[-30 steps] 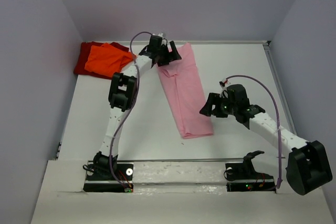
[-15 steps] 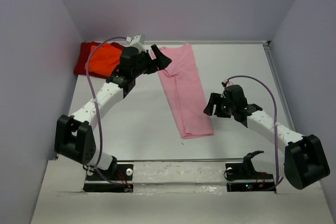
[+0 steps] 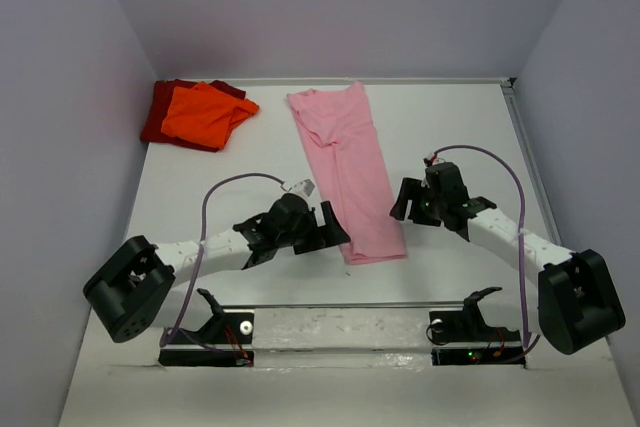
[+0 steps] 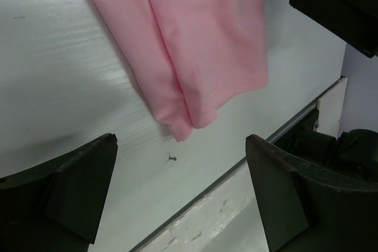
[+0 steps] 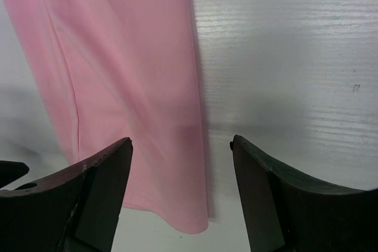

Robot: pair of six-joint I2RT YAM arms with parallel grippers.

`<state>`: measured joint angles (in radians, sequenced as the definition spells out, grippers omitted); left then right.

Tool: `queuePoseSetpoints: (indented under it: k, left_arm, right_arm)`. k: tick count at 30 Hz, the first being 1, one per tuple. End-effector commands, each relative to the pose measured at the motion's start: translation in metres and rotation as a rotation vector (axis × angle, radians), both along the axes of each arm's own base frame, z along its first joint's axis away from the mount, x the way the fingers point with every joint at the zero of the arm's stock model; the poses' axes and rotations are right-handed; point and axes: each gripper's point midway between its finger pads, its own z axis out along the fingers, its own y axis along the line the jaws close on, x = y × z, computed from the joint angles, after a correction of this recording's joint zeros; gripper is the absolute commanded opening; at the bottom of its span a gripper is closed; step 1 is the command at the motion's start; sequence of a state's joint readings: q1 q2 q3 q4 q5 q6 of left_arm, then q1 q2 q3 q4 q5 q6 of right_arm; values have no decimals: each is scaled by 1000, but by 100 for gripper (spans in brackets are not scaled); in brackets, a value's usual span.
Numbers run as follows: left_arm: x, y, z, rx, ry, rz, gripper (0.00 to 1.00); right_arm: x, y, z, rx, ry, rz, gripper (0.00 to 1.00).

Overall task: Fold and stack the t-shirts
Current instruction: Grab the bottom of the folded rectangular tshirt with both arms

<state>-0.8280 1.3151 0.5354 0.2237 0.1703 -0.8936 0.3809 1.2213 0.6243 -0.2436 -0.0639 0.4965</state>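
Note:
The light pink t-shirt [image 3: 350, 172] lies folded into a long strip down the middle of the table; it also shows in the left wrist view [image 4: 195, 39] and the right wrist view [image 5: 118, 69]. My left gripper [image 3: 335, 229] is open and empty just left of the strip's near end. My right gripper [image 3: 404, 199] is open and empty beside the strip's right edge, near that same end. The bright orange t-shirt [image 3: 205, 112] lies on the dark red t-shirt [image 3: 160, 117] at the far left corner.
The table's near edge and its metal rail [image 4: 277, 134] run close below the pink strip's end. Walls close off the table on the left, far and right sides.
My left arm has swung from the pink shirt's far end, by the orange shirt, back to its near end, low over the table. My right gripper has barely moved.

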Motion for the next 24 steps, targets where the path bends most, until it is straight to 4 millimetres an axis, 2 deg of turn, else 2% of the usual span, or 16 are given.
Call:
queuePoseSetpoints:
  k: [1,6,11,19,24]
  left_arm:
    - [8,-9,35,-145,-63,79,99]
    - [-8,-10,19,-155,-14,85,99]
    - [-30,-29,14,-189,26,33,99]
    - [-56,-53,-4,-164,86,-22,99]
    - [-57,-52,-16,-135,88,-5,99]
  right_arm:
    - [2,2,6,16,-22,-13,74]
    - [-7,8,-1,52,-7,19,68]
    - [-14,8,-11,53,33,15,66]
    - [-20,17,4,119,22,47,67]
    - [-31,16,8,123,38,65,67]
